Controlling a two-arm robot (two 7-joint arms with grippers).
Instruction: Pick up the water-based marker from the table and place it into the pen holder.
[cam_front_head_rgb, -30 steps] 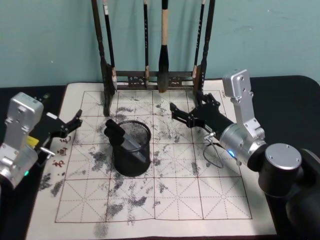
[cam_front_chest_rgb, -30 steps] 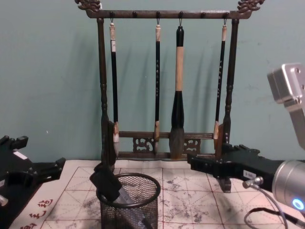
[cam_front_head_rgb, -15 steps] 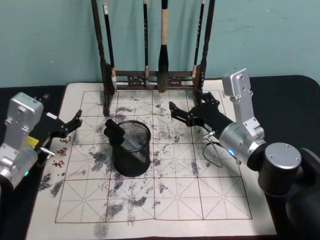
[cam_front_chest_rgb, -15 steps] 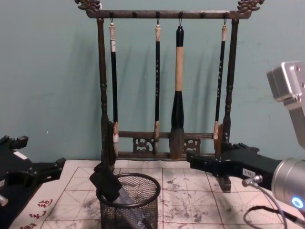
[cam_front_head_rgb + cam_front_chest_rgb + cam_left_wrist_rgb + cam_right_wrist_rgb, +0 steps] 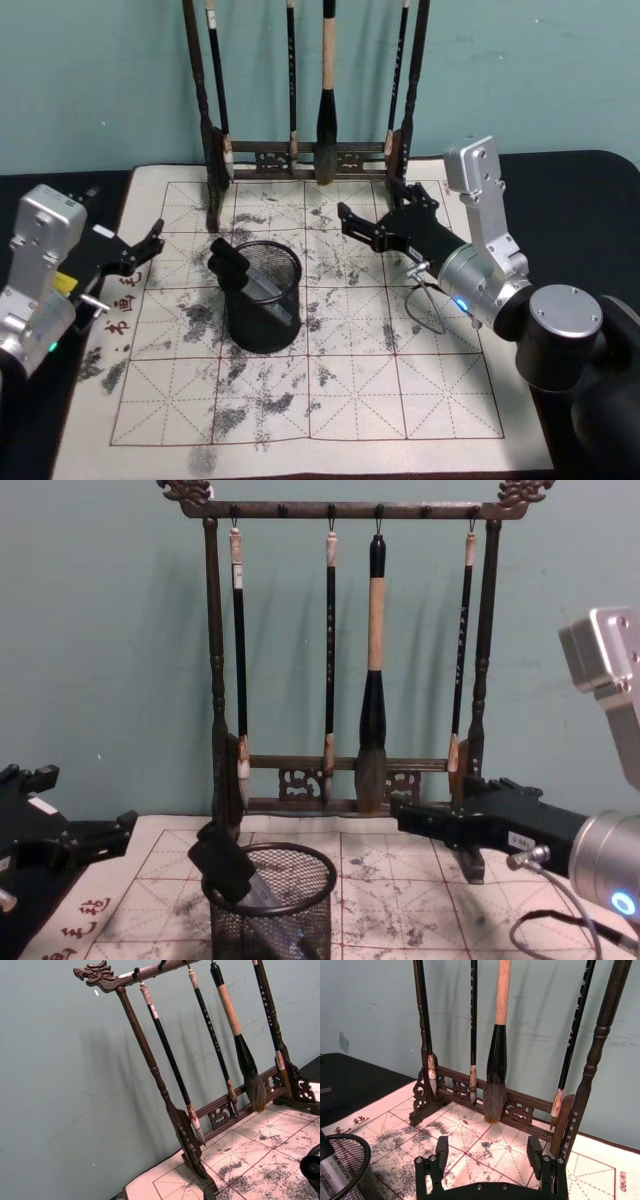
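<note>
1. Near the middle of your head view, slightly left, stands the pen holder (image 5: 262, 302), a black wire-mesh cylinder with a thick round rim, resting on the ink-stained grid paper (image 5: 350, 400).
2. You can see the water-based marker (image 5: 243, 277) already inside that cup: a grey barrel with a blocky black cap leaning against the left of the rim, the cap poking up and out over it.
3. Your chest view shows the same at lower centre-left, with the marker's cap (image 5: 224, 865) tilted above the mesh wall (image 5: 270, 925).
4. Your right gripper (image 5: 372, 228) hovers right of centre in the head view, above the paper and apart from the cup; its black angular fingers are spread with nothing between them.
5. In the right wrist view you see those two finger pads (image 5: 441, 1147) standing wide apart, pointing toward the brush rack.
6. Your left gripper (image 5: 150, 245) sits at the left edge of the head view, over the paper's left margin; its dark fingers are parted and empty.
7. At upper centre you have the dark wooden brush rack (image 5: 215, 680) with carved ends, four hanging calligraphy brushes (image 5: 373, 680) on hooks, against a teal wall.
</note>
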